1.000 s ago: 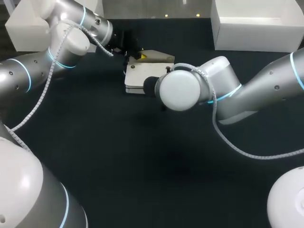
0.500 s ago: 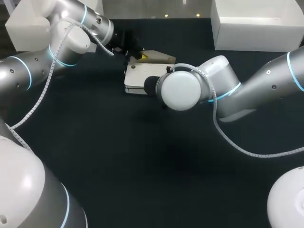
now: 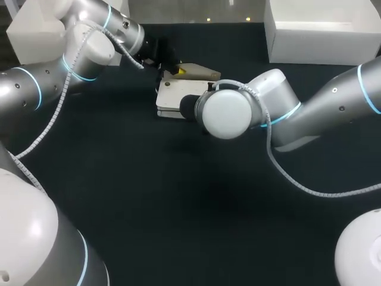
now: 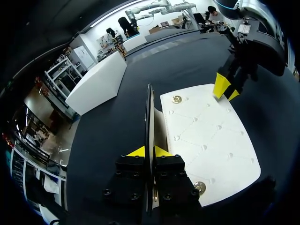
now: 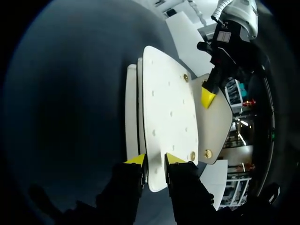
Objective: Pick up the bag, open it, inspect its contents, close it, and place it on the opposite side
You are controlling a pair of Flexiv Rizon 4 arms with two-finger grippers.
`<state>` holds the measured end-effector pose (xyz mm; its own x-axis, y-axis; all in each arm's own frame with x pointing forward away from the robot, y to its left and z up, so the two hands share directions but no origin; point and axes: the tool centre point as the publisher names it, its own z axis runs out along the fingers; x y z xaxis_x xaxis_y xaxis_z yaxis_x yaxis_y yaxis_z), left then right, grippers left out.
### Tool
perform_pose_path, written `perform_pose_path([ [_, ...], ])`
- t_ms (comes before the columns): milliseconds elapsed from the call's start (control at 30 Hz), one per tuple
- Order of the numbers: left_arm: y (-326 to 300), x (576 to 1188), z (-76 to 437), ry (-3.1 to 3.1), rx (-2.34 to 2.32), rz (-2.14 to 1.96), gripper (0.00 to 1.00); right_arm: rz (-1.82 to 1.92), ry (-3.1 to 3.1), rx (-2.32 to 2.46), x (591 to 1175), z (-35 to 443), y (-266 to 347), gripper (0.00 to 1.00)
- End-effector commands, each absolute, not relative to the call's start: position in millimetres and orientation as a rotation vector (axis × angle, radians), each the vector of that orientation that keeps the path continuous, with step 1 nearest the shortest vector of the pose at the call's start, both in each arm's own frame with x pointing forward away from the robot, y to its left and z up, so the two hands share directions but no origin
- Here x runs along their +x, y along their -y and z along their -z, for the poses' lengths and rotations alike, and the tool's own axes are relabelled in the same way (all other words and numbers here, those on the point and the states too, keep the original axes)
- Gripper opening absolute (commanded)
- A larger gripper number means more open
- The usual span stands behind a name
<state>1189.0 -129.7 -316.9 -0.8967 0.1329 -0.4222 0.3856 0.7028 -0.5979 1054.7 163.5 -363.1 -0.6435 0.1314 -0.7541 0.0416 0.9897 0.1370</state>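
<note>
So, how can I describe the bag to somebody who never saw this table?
On the dark table, look at the middle of the far side. The bag lies there: flat, white, quilted, with gold studs, its flap held up by the left end effector. The white box nearby is far bigger and plain.

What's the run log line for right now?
step: opening bag | left hand: shut on flap | right hand: shut on bag edge | bag: lying on table
</note>
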Motion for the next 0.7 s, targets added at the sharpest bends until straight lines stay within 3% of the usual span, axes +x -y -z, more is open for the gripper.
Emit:
perform_pose_path([
  [33,129.5,1191.3,317.2,-2.565,0.410,1.021,0.00,-0.128,-2.265,0.117,1056.9,368.0,-165.5,0.26],
  [267,128.7,1190.3,318.7,-2.569,0.411,1.026,0.00,-0.114,-2.271,0.116,1058.1,370.6,-166.0,0.21],
  [300,128.7,1190.3,318.8,-2.570,0.412,1.026,0.00,-0.113,-2.270,0.117,1058.5,370.2,-166.1,0.18],
  [367,128.6,1190.3,318.9,-2.569,0.413,1.026,0.00,-0.114,-2.268,0.121,1059.2,369.3,-166.2,0.02],
  [400,128.6,1190.1,318.8,-2.569,0.414,1.025,0.00,-0.115,-2.266,0.122,1059.4,368.8,-166.2,0.00],
  [700,127.3,1183.4,317.0,-2.545,0.456,1.036,0.00,-0.112,-2.260,0.129,1061.9,367.3,-165.5,0.00],
])
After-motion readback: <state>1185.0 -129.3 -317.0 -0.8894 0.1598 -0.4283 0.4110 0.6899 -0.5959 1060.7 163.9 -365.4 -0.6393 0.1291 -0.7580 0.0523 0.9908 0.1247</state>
